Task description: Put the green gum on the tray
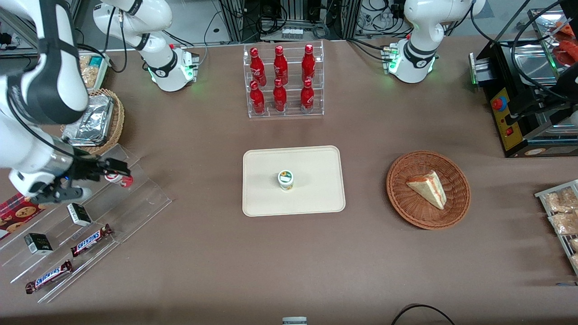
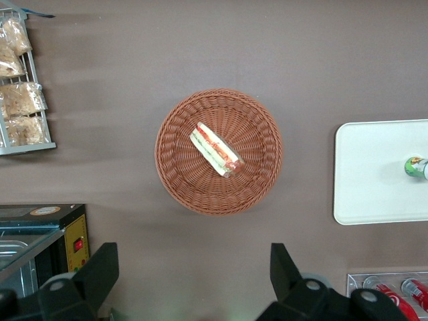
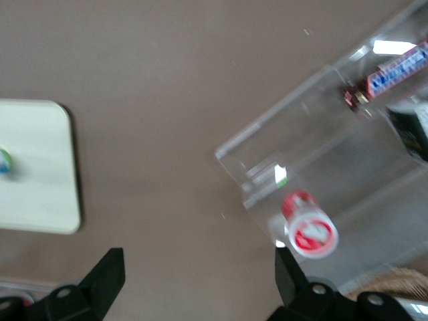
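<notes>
The green gum (image 1: 286, 179) stands upright in the middle of the tray (image 1: 316, 198), so the job looks finished; the gripper (image 1: 118, 171) hangs open and empty near the working arm's counter edge.

Right arm raised — end effector (image 1: 118, 170) empty, fingers seemingly apart.

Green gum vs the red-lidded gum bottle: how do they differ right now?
Lid: the green gum has a white-and-green lid; the red-lidded gum bottle has a red-and-white one.
Place: the green gum stands on the tray; the red-lidded gum bottle sits on the clear acrylic rack toward the working arm's end.
Gripper: the open gripper hovers by the red-lidded bottle, far from the green gum.
Shared: both are small round bottles.
</notes>
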{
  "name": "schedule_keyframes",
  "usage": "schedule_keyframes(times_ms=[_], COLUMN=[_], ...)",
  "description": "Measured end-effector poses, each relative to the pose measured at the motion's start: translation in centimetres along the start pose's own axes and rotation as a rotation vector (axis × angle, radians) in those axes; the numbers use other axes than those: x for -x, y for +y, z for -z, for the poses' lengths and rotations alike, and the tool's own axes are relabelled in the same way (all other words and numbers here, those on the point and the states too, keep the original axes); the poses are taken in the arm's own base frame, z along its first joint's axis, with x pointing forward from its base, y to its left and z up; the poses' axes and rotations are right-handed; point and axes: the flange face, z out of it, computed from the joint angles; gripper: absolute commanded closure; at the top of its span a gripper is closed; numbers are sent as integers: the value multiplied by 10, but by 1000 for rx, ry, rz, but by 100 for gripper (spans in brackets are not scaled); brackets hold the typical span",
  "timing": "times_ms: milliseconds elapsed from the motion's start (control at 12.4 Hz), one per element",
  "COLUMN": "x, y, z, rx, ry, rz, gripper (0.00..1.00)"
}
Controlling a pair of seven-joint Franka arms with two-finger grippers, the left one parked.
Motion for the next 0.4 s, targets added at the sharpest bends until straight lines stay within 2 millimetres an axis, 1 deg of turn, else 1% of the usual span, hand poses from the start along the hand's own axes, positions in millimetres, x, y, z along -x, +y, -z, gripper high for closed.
schedule_keyframes(times_ms=[161,402], x=[17,35], y=[5,10], z=[16,34], rx=[26,21], ry=[-18,-30], rz=[-1,-11], gripper=[0,0])
